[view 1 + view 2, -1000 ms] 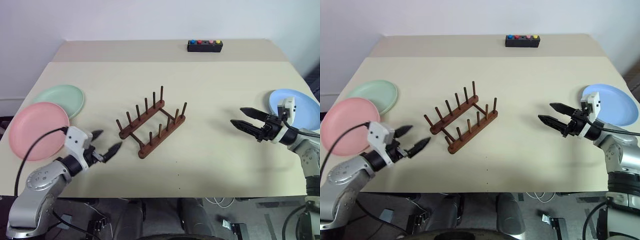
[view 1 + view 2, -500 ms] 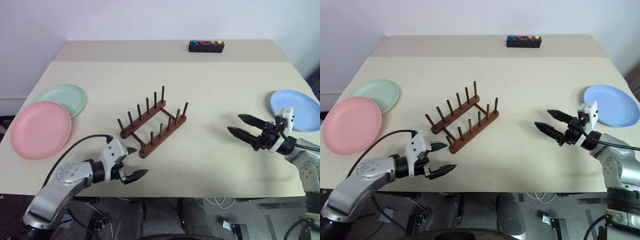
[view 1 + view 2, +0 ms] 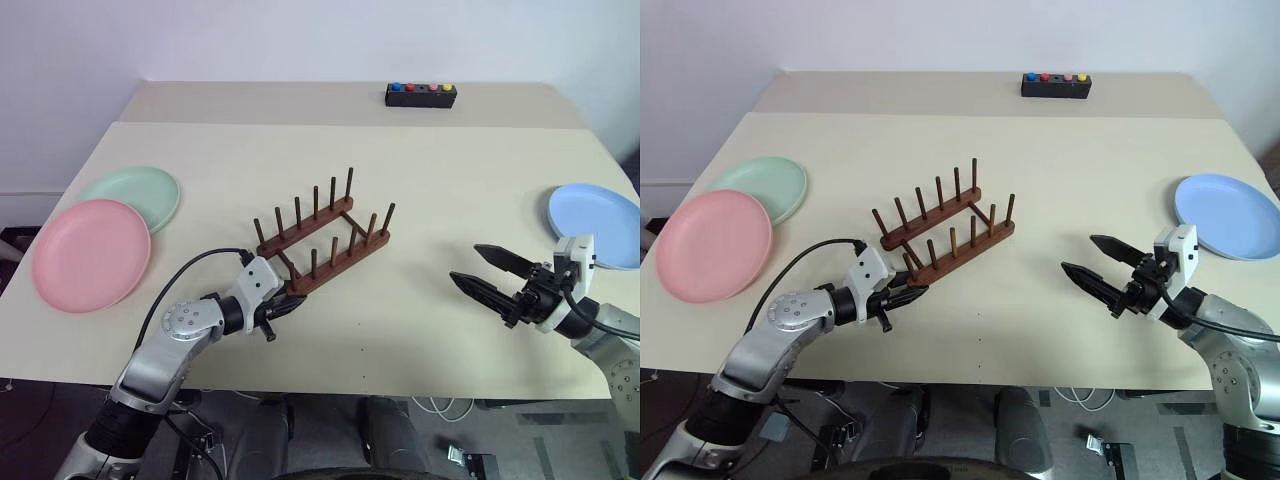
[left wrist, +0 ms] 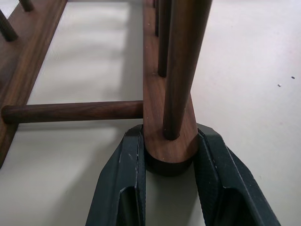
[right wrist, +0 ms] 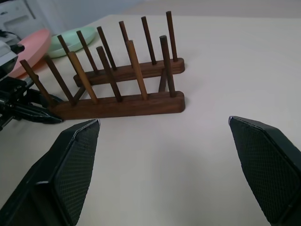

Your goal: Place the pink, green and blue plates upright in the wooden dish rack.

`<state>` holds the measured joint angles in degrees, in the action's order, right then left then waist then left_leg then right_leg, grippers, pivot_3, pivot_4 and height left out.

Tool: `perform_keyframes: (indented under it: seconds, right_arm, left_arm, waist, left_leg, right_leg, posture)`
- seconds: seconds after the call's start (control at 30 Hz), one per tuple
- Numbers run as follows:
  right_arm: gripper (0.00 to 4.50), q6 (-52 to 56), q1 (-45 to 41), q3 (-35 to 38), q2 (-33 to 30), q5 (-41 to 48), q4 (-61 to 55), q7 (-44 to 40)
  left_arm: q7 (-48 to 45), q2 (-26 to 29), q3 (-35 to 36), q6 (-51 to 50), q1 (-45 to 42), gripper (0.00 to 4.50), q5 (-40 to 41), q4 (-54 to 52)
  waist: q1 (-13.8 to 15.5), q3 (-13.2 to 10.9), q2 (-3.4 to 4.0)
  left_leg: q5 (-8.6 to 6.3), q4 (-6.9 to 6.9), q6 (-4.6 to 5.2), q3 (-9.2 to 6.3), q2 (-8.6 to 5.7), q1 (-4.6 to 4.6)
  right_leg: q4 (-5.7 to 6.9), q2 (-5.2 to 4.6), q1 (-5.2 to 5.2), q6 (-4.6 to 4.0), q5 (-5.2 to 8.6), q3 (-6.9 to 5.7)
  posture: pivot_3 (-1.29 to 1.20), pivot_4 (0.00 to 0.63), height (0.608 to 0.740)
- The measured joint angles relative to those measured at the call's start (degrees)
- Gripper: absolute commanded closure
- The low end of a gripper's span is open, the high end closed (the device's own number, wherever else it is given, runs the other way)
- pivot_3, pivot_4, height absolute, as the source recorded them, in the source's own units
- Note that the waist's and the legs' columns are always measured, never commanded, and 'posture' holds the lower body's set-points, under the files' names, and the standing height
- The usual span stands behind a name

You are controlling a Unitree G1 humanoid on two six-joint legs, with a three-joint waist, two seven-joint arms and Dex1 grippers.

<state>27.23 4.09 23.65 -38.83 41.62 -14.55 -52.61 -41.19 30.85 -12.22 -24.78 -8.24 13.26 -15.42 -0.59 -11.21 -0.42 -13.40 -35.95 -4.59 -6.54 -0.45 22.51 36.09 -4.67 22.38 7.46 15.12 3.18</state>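
Note:
The wooden dish rack [image 3: 322,240] stands empty in the middle of the table, its pegs upright. My left gripper [image 3: 285,308] is shut on the near end of its front rail [image 4: 155,108], one finger [image 4: 122,183] on each side. The pink plate [image 3: 90,254] lies flat at the left edge. The green plate [image 3: 135,195] lies just behind it, partly tucked under it. At the far right the blue plate [image 3: 595,210] also lies flat. My right gripper [image 3: 468,264] hovers open and empty to the right of the rack, pointing towards it, with the blue plate behind it.
A small black box with coloured buttons [image 3: 421,95] sits at the table's far edge. A seam crosses the tabletop in front of the box. Bare table lies between the rack and my right gripper.
My left gripper swung right from beside the pink plate to the rack's near end and closed on the front rail. My right gripper drew back a little towards the near edge, still open.

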Motion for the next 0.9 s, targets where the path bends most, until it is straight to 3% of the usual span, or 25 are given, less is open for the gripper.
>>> perform_keyframes:
  seconds: [0.33,0.63,0.9]
  right_arm:
    - [0.00,-0.3,1.0,-0.3,0.8,-0.1,-1.5,2.3]
    - [0.00,-2.8,7.6,1.4,1.8,-2.1,-1.9,3.6]
    - [0.00,-3.9,14.1,5.9,3.6,-1.9,-6.8,6.0]
  left_arm:
    - [-12.4,-1.8,-5.4,10.2,-13.8,3.71,-3.0,16.6]
    - [-26.3,-11.7,-10.0,26.1,-34.1,3.71,-7.6,47.5]
    - [-29.4,-18.5,-9.0,37.7,-45.1,3.71,-11.1,68.9]
  waist:
    - [0.3,0.0,-0.01]
    - [0.3,0.0,-0.06]
    - [-0.3,-0.1,-0.11]
  left_leg:
    - [0.00,-0.05,0.00,-0.02,-0.02,0.07]
    - [-0.01,-0.06,0.04,-0.05,-0.05,0.30]
    - [-0.03,-0.08,0.06,-0.08,-0.07,0.49]
  right_leg:
    - [-0.03,0.01,0.00,0.01,0.00,-0.02]
    - [-0.01,0.02,0.20,0.27,-0.10,-0.07]
    - [0.03,0.02,0.38,0.34,-0.10,-0.07]
  posture:
    - [0.00,0.150,0.734]
    - [0.00,0.150,0.734]
    - [0.00,0.150,0.734]
